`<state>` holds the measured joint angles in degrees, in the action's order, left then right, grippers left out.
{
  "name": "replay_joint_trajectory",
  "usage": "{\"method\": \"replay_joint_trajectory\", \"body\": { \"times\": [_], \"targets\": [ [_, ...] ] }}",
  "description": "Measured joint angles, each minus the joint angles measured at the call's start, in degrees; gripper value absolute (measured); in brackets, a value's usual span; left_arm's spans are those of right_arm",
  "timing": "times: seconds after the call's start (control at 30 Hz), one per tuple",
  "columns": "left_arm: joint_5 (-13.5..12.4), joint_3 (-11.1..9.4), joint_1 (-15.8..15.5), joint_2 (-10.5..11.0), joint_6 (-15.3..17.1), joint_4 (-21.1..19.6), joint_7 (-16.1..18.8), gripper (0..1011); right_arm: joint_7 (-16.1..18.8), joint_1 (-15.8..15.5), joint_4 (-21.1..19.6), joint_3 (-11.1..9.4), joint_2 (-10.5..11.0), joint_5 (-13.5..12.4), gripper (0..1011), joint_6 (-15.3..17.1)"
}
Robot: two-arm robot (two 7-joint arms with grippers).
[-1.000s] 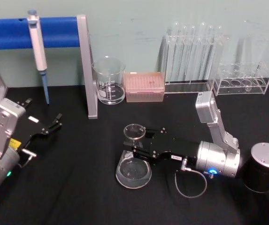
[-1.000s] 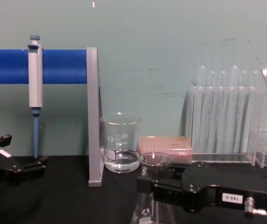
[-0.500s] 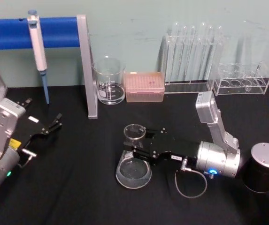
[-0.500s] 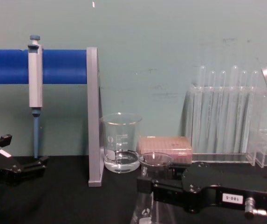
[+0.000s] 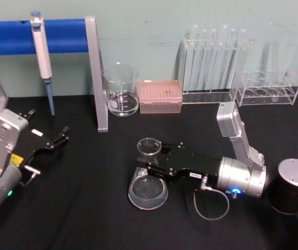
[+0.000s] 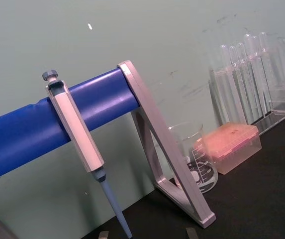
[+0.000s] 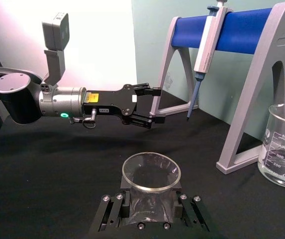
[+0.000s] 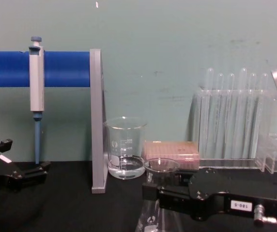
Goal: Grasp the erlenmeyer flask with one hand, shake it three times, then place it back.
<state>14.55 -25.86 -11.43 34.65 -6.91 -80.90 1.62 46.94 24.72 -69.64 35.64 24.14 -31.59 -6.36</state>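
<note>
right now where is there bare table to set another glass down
Free: the black cloth in front, between the left claw and the flask, and the near right patch before the tube racks. Crowded: the back row, where stand, beaker, tip box and racks sit close together, and around the right claw shut on the flask.

The erlenmeyer flask [image 5: 149, 182] stands on the surface [image 5: 86, 219] before me, my right gripper [image 5: 151, 165] around its neck. Behind it sit the beaker [image 5: 120, 89] and tip box [image 5: 160, 96], test-tube racks [image 5: 214, 62] to their right. My left gripper [image 5: 60, 136] is well left, near the pipette stand [image 5: 94, 73].
</note>
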Motion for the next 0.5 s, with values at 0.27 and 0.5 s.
{"method": "replay_joint_trajectory", "body": {
  "times": [0.27,0.5],
  "targets": [
    [0.0,0.0,0.0,0.0,0.0,0.0,0.0,1001,0.0,0.0,0.1,0.0,0.0,0.3,583,0.2],
    [0.0,0.0,0.0,0.0,0.0,0.0,0.0,1001,0.0,0.0,0.1,0.0,0.0,0.2,796,0.1]
  ]
}}
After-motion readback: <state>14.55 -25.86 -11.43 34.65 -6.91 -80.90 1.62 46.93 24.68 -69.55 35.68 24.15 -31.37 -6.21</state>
